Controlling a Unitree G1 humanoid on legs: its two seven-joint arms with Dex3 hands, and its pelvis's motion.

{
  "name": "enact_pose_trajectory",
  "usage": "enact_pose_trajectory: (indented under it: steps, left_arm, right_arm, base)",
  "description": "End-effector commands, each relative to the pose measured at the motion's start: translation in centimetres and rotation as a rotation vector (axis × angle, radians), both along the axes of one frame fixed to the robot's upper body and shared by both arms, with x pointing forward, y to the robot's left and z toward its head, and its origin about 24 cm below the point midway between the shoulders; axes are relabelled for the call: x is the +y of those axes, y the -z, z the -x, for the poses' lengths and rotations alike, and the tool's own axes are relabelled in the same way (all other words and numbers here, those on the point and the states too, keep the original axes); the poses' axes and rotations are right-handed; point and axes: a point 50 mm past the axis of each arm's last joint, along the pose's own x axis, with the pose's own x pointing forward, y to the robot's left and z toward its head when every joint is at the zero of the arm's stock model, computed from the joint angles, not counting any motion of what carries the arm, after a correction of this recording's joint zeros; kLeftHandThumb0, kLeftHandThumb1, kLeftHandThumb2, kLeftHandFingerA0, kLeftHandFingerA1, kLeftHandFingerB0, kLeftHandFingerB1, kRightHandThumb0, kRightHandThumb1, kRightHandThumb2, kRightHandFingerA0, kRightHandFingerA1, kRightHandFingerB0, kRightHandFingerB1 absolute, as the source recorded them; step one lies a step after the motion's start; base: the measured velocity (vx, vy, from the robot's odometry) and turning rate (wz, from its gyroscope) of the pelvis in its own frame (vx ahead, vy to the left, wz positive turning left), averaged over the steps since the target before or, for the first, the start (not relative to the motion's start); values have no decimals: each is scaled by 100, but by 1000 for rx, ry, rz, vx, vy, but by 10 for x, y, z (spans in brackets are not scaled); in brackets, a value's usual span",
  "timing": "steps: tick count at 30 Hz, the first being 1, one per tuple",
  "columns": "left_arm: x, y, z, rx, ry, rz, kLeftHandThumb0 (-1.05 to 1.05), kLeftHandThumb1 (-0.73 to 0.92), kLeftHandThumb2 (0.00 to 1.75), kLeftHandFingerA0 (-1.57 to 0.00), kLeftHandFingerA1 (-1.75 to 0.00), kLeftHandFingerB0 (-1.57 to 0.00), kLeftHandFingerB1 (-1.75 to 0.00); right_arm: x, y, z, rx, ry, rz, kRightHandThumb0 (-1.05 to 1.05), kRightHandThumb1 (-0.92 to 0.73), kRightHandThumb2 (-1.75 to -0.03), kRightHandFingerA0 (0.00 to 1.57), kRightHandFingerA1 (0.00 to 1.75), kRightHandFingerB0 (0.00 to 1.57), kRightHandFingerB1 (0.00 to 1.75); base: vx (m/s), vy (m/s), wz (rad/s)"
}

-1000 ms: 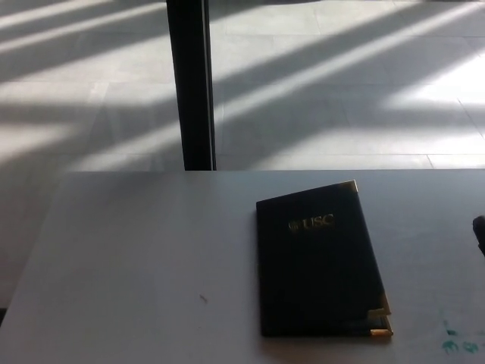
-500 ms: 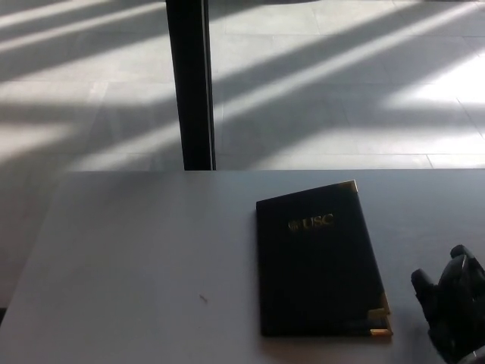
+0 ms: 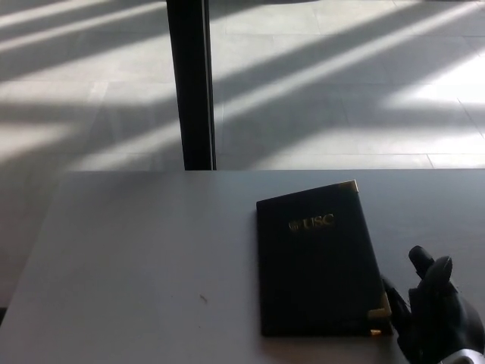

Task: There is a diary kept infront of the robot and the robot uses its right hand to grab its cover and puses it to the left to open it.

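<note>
Diary (image 3: pixel 318 262) closed, right hand (image 3: pixel 436 315) beside it

Indoor hall – tiled floor (image 3: pixel 341 91), white table (image 3: pixel 136 258).

A closed black diary (image 3: pixel 317 262) with gold corners and gold "USC" lettering lies flat on the grey surface (image 3: pixel 136 258). The right hand (image 3: pixel 433 315) sits at its 4 o'clock corner, fingers (image 3: pixel 421 262) spread, one apparently touching the cover's edge.
</note>
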Motion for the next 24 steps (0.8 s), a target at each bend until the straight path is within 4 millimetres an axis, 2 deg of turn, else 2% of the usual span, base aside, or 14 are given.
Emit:
enact_pose_trajectory:
  steps: [1,3,4,7,9,10,11,14,15,20,21,23,24]
  left_arm:
    - [7,-5,3,-3,-25,-34,-96,92,143,-48,-101,-16,-75]
    - [7,-6,3,20,-30,-43,-98,92,144,-54,-107,-24,-80]
    - [7,-6,3,15,-39,-41,-102,92,102,-34,-126,-23,-104]
    - [7,-6,2,8,-50,-36,-102,92,99,-34,-128,-27,-104]
    - [6,-6,-1,12,-49,-37,-102,92,100,-36,-126,-24,-104]
    - [6,-7,-1,5,-47,-35,-99,92,143,-57,-110,-27,-83]
    - [6,-8,-3,7,-39,-36,-99,92,144,-57,-109,-28,-83]
    - [6,-9,-5,15,-32,-38,-95,92,143,-55,-107,-24,-80]
    - [6,-8,-4,10,-28,-41,-95,92,143,-50,-102,-18,-76]
    - [6,-9,-5,0,-27,-41,-97,92,143,-52,-106,-18,-77]
    - [6,-9,-5,-10,-25,-42,-103,92,103,-29,-128,-18,-96]
    - [6,-9,-5,-9,-21,-39,-103,92,103,-27,-125,-17,-95]
    - [7,-9,-5,-5,-22,-41,-97,92,143,-51,-103,-14,-75]
  right_arm:
    - [14,2,8,-17,-4,-47,-84,-92,-75,19,46,13,40]
    - [23,3,13,-14,-24,-62,-86,-92,-73,20,45,16,41]
    - [27,3,15,-15,-30,-64,-88,-92,-72,20,46,18,42]
    - [33,3,18,-11,-51,-70,-87,-92,-75,22,47,16,42]
    - [37,3,19,-2,-58,-69,-88,-92,-74,22,47,15,40]
    - [40,5,20,3,-69,-85,-87,-92,-75,18,45,12,39]
    - [44,6,21,7,-76,-108,-88,-92,-72,17,44,12,38]
    - [53,7,24,19,-90,-121,-87,-92,-73,18,45,11,38]
    - [57,7,25,25,-93,-125,-87,-92,-73,20,46,12,39]
    - [78,7,27,44,-137,-170,-87,-92,-73,17,44,11,37]
    - [80,8,28,44,-143,-180,-88,-92,-74,16,44,11,38]
    - [82,9,29,47,-145,-179,-88,-92,-74,15,44,11,38]
    - [85,11,30,56,-140,-195,-88,-92,-74,13,44,11,39]
  base:
    - [0,0,0]
    - [0,0,0]
    - [0,0,0]
    - [0,0,0]
    - [0,0,0]
    - [0,0,0]
    - [0,0,0]
    - [0,0,0]
    - [0,0,0]
    - [0,0,0]
    - [0,0,0]
    - [0,0,0]
    - [0,0,0]
